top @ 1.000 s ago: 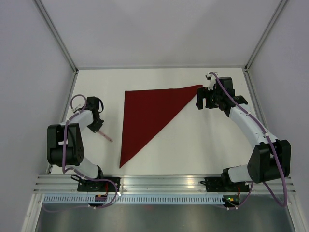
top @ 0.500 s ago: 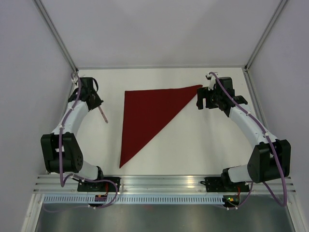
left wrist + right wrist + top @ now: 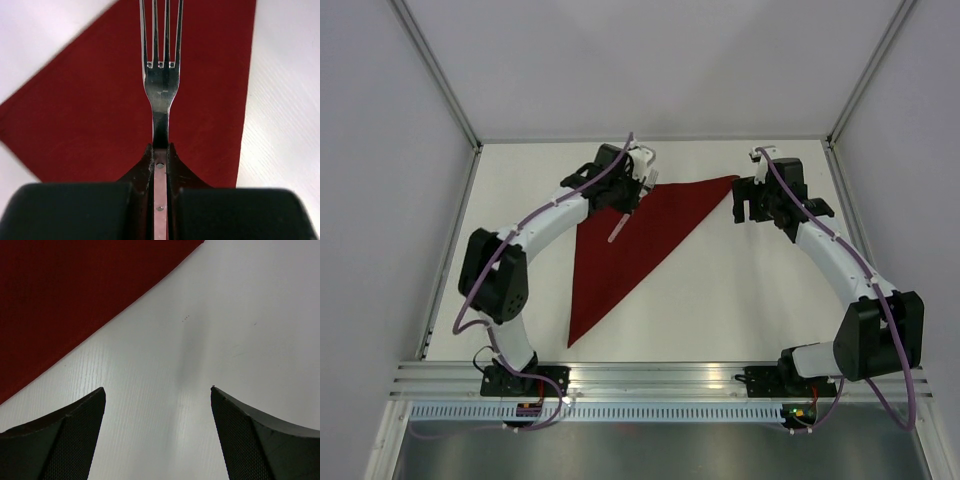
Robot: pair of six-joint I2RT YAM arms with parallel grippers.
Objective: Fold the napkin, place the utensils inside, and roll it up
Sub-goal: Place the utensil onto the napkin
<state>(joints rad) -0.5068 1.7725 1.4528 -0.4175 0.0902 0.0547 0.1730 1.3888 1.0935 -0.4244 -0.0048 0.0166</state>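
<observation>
The dark red napkin [image 3: 620,235] lies flat on the white table, folded into a triangle; its long edge runs from the far right corner down to the near left point. My left gripper [image 3: 625,203] hovers over the napkin's far left part, shut on the pinkish handle of a metal fork [image 3: 617,228]. In the left wrist view the fork [image 3: 161,85] sticks straight out of the left gripper [image 3: 160,155], tines over the napkin [image 3: 90,115]. My right gripper [image 3: 738,205] stands open and empty just off the napkin's far right corner. The right wrist view shows the right gripper [image 3: 157,390] above bare table, beside the napkin [image 3: 75,290].
The white table [image 3: 750,290] is bounded by grey walls and metal rails at the left [image 3: 450,260], right [image 3: 860,230] and far sides. The arm bases sit on the aluminium rail [image 3: 650,375] at the near edge.
My left arm has swung from the table's left edge across to the napkin's far left part, carrying the fork with it. The right arm has stayed in place.
</observation>
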